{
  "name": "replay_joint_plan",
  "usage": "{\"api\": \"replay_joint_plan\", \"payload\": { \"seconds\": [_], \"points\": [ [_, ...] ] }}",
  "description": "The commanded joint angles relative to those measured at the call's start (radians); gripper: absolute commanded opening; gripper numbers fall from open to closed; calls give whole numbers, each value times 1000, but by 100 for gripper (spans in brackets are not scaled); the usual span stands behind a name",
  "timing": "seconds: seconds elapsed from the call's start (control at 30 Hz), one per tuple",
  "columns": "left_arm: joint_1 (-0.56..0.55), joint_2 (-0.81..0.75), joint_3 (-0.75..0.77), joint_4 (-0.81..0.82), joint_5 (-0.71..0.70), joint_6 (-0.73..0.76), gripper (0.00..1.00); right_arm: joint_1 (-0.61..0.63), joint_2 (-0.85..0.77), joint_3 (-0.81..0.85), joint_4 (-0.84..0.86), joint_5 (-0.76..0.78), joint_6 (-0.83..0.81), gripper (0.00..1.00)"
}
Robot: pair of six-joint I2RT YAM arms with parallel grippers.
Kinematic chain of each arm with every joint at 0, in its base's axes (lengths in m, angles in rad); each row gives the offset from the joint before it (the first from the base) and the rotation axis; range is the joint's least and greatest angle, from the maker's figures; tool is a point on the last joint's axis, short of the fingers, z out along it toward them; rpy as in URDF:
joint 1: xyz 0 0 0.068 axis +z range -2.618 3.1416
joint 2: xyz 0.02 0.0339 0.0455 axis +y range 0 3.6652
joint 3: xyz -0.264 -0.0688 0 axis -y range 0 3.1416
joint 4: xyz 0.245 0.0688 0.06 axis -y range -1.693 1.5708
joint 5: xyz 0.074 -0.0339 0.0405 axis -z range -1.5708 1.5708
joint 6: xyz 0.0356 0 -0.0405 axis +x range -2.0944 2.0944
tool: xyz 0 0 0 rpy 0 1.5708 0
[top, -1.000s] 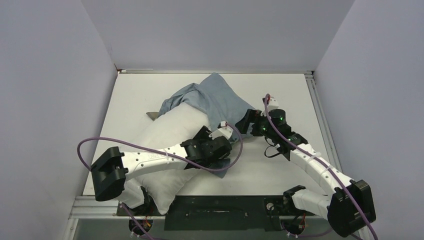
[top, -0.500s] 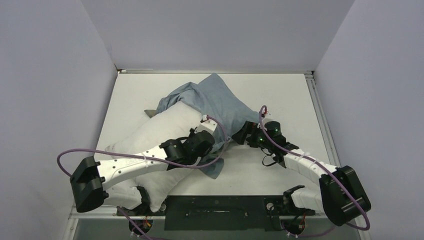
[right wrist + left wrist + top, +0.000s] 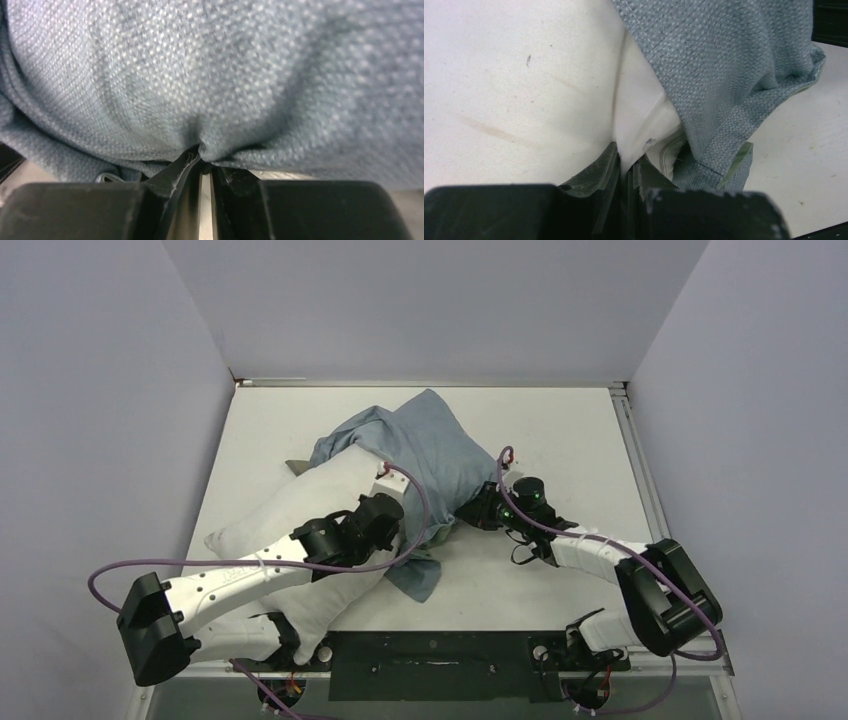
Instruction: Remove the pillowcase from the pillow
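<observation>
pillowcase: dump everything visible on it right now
The pillowcase is grey-blue cloth with a coarse weave and a stitched hem; a sliver of sage green shows at the hem in the left wrist view. It sits wrinkled and bunched over the far end of the white pillow, whose near part is bare. A loose flap trails onto the table. The right gripper is shut on a fold of it; the left gripper pinches the pillow beside its hem.

You'll see the pillow (image 3: 300, 508) lying diagonally, near-left to centre, with the pillowcase (image 3: 430, 440) over its far end only. Left gripper (image 3: 400, 525) at the cloth's edge, right gripper (image 3: 474, 510) against its right side.
</observation>
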Motion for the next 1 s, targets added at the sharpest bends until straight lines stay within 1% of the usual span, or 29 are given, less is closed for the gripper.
{"api": "replay_joint_plan", "payload": {
  "seconds": [0.0,0.07,0.13,0.23,0.43,0.57,0.73,0.87,0.97],
  "points": [
    [52,-54,10,-60,-17,-80,0,-15,-91,56,-69,58,-63,6],
    [74,-84,-2,-70,-6,-96,0,-45,-120,71,-125,72,-76,5],
    [96,-117,-11,-90,-3,-111,0,-100,-149,99,-200,83,-83,5],
    [122,-176,-28,-107,-5,-130,0,-232,-196,157,-308,82,-86,5],
    [165,-260,-78,-126,38,-172,0,-430,-256,294,-467,122,-60,5],
    [189,-319,-112,-128,69,-189,0,-566,-239,362,-510,145,-18,5],
    [205,-367,-145,-132,124,-210,0,-731,-186,406,-511,134,51,5],
    [208,-380,-179,-119,192,-224,0,-753,-137,443,-524,116,44,5],
    [208,-386,-204,-78,270,-223,0,-722,-114,444,-527,68,6,5]
  ]
}}
